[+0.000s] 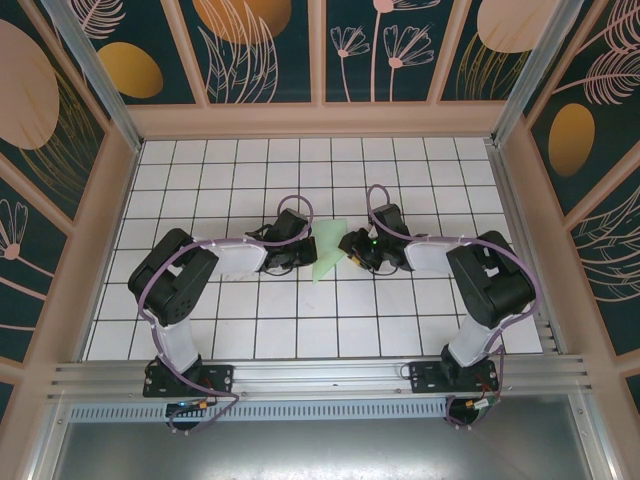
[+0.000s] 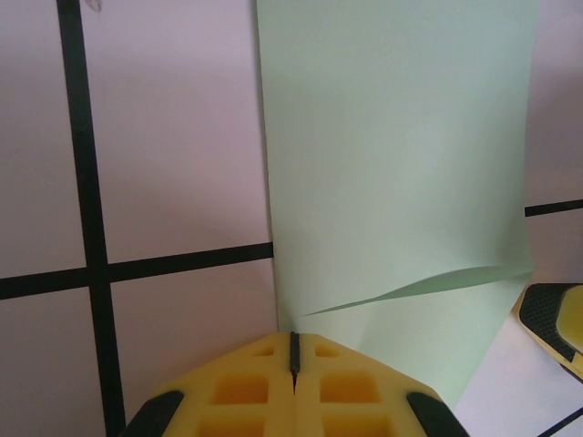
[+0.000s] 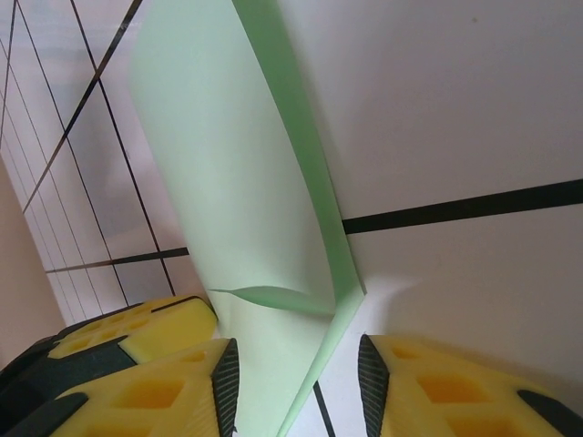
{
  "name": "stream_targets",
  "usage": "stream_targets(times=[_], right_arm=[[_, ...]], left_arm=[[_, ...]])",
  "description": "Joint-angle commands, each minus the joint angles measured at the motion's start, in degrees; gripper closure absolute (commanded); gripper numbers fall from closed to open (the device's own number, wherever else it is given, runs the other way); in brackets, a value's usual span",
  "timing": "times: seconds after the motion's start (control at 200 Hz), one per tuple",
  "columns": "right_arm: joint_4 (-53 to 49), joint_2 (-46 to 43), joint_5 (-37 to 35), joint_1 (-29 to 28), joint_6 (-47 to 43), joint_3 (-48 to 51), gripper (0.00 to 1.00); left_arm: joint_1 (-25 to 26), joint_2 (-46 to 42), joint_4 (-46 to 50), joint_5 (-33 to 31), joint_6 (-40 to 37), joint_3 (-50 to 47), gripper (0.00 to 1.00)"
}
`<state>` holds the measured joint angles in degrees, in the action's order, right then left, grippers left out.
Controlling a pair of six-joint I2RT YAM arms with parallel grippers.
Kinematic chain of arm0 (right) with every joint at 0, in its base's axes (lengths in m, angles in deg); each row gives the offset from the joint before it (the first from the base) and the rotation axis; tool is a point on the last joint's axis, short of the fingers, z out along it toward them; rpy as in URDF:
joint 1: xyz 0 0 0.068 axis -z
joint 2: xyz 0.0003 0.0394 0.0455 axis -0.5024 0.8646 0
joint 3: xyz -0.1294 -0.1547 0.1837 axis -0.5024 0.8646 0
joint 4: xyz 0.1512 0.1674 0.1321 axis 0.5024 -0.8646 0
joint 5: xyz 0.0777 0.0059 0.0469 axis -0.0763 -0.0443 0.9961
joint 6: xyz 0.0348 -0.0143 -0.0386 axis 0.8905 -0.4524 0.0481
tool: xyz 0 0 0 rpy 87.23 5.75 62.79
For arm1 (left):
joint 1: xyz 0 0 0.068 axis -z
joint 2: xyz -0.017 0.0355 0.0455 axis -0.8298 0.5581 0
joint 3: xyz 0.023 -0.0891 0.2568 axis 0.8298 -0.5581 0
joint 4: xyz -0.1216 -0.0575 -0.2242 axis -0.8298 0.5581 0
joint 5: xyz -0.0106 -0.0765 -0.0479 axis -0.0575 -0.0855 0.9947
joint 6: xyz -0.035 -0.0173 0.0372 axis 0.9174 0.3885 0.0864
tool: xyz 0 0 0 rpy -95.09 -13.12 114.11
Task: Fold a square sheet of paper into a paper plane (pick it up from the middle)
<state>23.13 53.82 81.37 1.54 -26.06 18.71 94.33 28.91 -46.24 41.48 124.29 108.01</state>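
From above, the white table (image 1: 250,330) showed a glossy grid of square tiles ruled in black, and the square sheet of paper (image 1: 326,252) lay at its middle as a thin, pale mint-green pointed shape between the left gripper (image 1: 293,255) and the right gripper (image 1: 352,250), both close against it. In the left wrist view, the left gripper (image 2: 293,350) had its blocky yellow, cut-out fingers pressed together into one thin dark seam, with the paper's (image 2: 392,164) straight left edge running down into that seam; the matte sheet rose smooth and flat, with one soft curved buckle across it, and one of the right arm's black-padded yellow fingers (image 2: 554,317) sat at its lower right. In the right wrist view, the right gripper (image 3: 296,382) stood parted, ribbed black pads apart, with the paper (image 3: 246,200) standing doubled over between them
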Motion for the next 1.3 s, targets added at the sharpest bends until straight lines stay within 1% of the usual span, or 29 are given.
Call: stream_targets(times=[0.0, 0.365, 0.55, 0.721, 0.851, 1.041, 1.181, 1.231, 1.291], right_arm=[[1.4, 1.6, 1.7, -0.5, -1.3, -1.8, 0.58], [3.7, 2.0, 3.3, -0.5, -2.0, -1.5, 0.64], [7.1, 1.8, 5.2, -0.4, -2.6, -0.2, 0.67], [10.4, 2.1, 7.1, -0.3, -2.8, 1.0, 0.67], [12.5, 3.2, 9.9, -0.3, -4.6, 0.9, 0.67], [14.0, 4.1, 10.5, -0.3, -6.7, 1.5, 0.68], [13.5, 4.9, 10.3, -0.3, -7.4, 1.1, 0.75], [12.1, 5.5, 9.9, -0.3, -7.7, 0.4, 0.8], [9.5, 6.1, 9.0, -0.3, -7.6, -0.8, 0.88]], left_arm=[[0.2, 1.3, 1.6, -1.0, 0.8, -0.8, 0.95], [0.2, 1.4, 1.9, -1.0, 1.0, -0.7, 0.95], [0.2, 1.5, 2.0, -1.3, 1.0, -0.6, 0.95], [0.2, 1.5, 2.2, -1.5, 0.9, -0.5, 0.95], [0.2, 1.5, 2.5, -1.6, 0.9, -0.3, 0.95], [0.2, 0.7, 3.6, -1.8, 0.3, 0.9, 0.95], [0.2, -0.1, 4.4, -1.4, -0.4, 1.8, 0.94], [0.2, -0.5, 4.8, -1.4, -0.8, 1.8, 0.93], [0.1, -1.3, 5.5, -1.4, -1.5, 4.2, 0.91]])
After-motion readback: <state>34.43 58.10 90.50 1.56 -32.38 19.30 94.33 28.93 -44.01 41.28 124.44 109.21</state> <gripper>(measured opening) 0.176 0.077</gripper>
